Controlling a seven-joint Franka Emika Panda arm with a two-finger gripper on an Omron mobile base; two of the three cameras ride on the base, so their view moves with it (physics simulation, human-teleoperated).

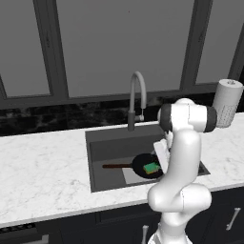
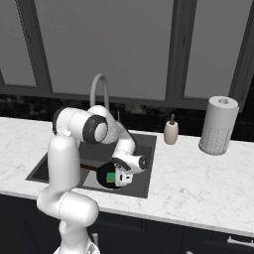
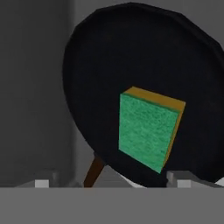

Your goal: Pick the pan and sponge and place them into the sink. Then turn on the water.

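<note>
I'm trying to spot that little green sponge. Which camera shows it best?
The hand view: the sponge is large there, green face and yellow edge clear, lying on the black pan. The left base view shows it as a small green patch beside the arm; the right base view shows a green sliver.

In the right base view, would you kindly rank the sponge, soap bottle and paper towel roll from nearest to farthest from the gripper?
1. Sponge, in the pan in the sink, right by the gripper.
2. Soap bottle, on the counter behind the sink's right corner.
3. Paper towel roll, far right.
</note>
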